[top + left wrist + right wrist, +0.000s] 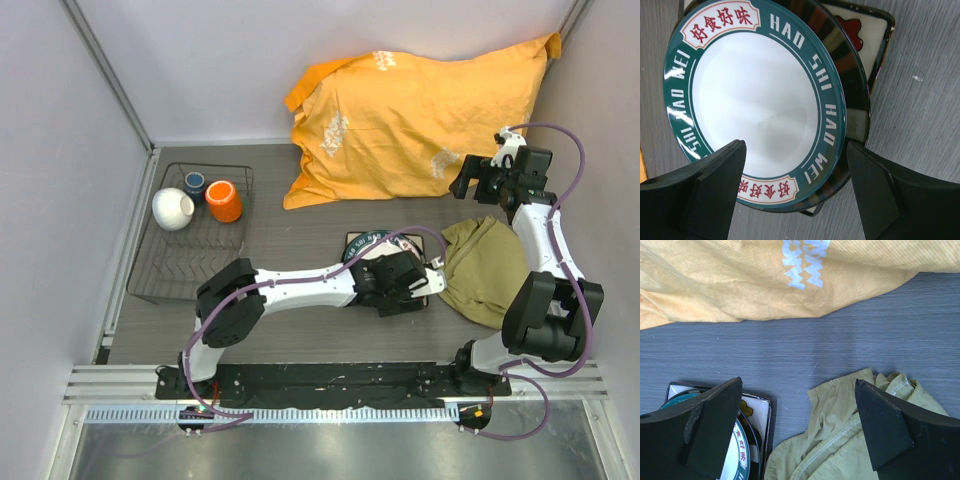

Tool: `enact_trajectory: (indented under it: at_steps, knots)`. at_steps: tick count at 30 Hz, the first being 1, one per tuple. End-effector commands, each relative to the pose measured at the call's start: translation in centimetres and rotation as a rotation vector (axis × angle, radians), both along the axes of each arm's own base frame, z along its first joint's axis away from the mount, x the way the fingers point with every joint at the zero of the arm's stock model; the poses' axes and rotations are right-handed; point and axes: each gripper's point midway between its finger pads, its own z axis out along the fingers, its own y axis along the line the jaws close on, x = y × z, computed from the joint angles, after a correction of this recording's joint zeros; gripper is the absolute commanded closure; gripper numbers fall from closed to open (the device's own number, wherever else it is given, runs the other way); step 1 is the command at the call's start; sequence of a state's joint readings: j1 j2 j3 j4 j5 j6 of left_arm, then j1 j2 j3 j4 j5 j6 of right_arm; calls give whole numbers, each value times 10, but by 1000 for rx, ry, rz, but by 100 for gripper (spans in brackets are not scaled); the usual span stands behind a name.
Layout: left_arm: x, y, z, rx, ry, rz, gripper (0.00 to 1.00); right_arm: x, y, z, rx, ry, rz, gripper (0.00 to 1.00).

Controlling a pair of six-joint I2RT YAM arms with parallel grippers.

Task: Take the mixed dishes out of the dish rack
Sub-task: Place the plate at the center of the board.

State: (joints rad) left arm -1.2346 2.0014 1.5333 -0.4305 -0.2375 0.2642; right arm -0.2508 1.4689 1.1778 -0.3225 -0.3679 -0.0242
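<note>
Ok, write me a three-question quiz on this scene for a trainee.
1. True or false: the round plate lies on top of the square plate.
2. Which dish sits in the rack? A) orange mug B) round plate C) square plate
3. How many dishes are in the rack?
Key: 1 true; 2 A; 3 three: the orange mug, the white bowl and the blue cup.
</note>
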Motion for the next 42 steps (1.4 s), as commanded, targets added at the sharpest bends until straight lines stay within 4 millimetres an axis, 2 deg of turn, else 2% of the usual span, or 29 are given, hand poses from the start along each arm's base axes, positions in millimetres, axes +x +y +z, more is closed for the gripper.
enact_trajectory:
  at_steps: [1,7,10,11,16,19,20,22,23,25,26,27,28,29,30,31,32,33,34,36,37,39,40,42]
  knots:
    - [-2,-14,50,-131,10,8,14,7,-2,15,-13,-50,6,0]
    - [-2,-12,94,-224,2,27,14,7,-2,16,-13,-51,5,0]
    - [8,-6,112,-265,1,63,14,7,-2,16,-13,-51,5,0]
    - [11,-2,124,-294,-3,78,14,7,-2,16,-14,-51,6,0]
    - [44,28,155,-364,-33,173,14,7,-2,16,-13,-53,7,0]
    - [63,55,169,-398,-53,242,14,7,-2,16,-12,-52,9,0]
    - [74,71,180,-421,-66,278,14,7,-2,17,-11,-53,8,0]
    - [84,89,184,-420,-73,317,14,7,-1,15,-9,-50,10,0]
    - [98,105,189,-426,-80,356,14,7,-1,14,-6,-48,13,1]
    - [108,127,203,-460,-88,407,14,8,0,13,-2,-45,16,0]
    - [122,147,204,-469,-87,454,14,8,1,13,1,-44,20,0]
    - [126,160,213,-491,-96,479,15,8,1,13,4,-45,21,0]
    - [131,172,212,-497,-90,509,15,8,2,12,8,-43,23,0]
    - [144,196,213,-501,-101,567,15,8,3,13,11,-43,24,0]
    - [144,208,221,-524,-104,583,15,8,4,12,14,-41,28,0]
    - [147,220,218,-528,-97,611,15,8,4,12,16,-41,29,0]
    - [157,244,220,-534,-111,669,15,8,4,11,18,-38,30,0]
    - [158,255,219,-538,-106,687,15,8,4,12,18,-41,31,0]
    - [161,281,222,-548,-123,742,15,8,5,11,22,-38,31,0]
    - [162,303,217,-546,-120,784,14,8,5,10,25,-36,31,0]
    - [164,326,223,-557,-144,830,14,9,5,10,25,-36,31,0]
    - [163,349,217,-544,-144,877,13,9,4,6,25,-28,29,0]
    - [165,371,217,-546,-154,925,12,9,4,6,24,-28,27,0]
    - [162,388,215,-566,-141,943,9,10,4,3,28,-21,28,0]
